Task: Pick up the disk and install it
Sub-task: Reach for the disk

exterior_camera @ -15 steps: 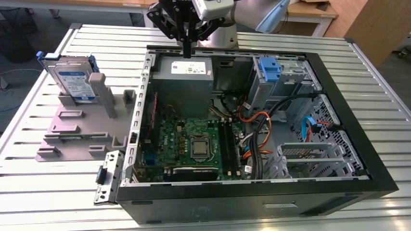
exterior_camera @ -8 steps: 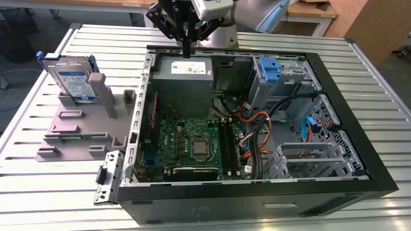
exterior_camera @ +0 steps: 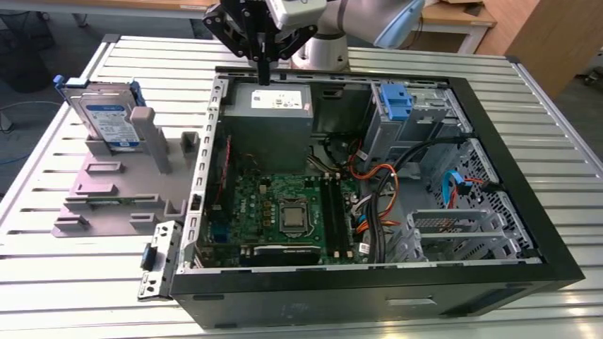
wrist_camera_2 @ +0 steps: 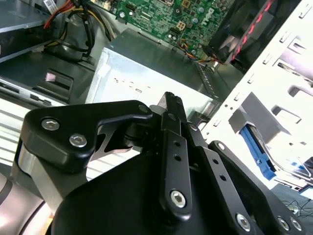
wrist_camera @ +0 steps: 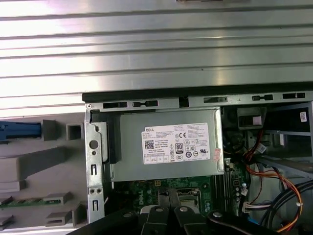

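end effector [exterior_camera: 264, 73] closed and empty above the rear of the open computer case [exterior_camera: 377, 286]; disk [exterior_camera: 106, 116] parked outside the case.

the disk stood upright on edge in a grey fixture [exterior_camera: 113, 194] on the table [exterior_camera: 66, 282], to the exterior view's left of the case and well apart from the end effector. it had a silver-grey body, a white-and-blue label with print too small to make out, and a blue bracket around its edges. the end effector's black fingers were together with nothing between them, over the grey metal power supply [wrist_camera: 166, 147]. in the first wrist view its white sticker carried a code square, certification marks and fine print. inside the case lay a green motherboard [exterior_camera: 282, 208], orange cables [exterior_camera: 382, 187] and a blue latch piece [exterior_camera: 397, 106] at the drive bay. the table was ribbed bare metal; wooden furniture [exterior_camera: 537, 35] stood behind it.
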Controlling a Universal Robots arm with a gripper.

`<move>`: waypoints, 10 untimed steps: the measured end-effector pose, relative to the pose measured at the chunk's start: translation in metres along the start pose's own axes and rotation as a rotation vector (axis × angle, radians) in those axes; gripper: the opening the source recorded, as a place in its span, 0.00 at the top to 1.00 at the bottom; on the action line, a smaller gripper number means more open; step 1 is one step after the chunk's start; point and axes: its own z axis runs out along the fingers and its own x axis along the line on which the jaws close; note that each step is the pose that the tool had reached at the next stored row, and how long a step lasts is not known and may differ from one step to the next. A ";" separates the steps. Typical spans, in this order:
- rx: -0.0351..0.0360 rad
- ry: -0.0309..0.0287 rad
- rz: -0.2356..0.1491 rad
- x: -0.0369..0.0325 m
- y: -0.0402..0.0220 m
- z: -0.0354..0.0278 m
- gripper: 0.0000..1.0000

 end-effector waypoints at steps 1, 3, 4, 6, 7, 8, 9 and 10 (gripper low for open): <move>0.0001 0.0001 0.000 0.0019 -0.0001 0.0000 0.89; -0.0001 -0.0001 0.000 0.0033 -0.0002 0.0001 0.89; 0.0000 0.0000 0.000 0.0033 -0.0002 0.0001 0.89; 0.0001 0.0001 0.000 0.0035 -0.0003 0.0000 0.89; 0.0000 0.0000 0.000 0.0036 -0.0003 0.0001 0.89; 0.0000 0.0000 0.000 0.0036 -0.0003 0.0001 0.89; 0.0000 0.0000 0.000 0.0037 -0.0003 0.0001 0.89; 0.0000 0.0000 0.000 0.0042 -0.0003 0.0001 0.89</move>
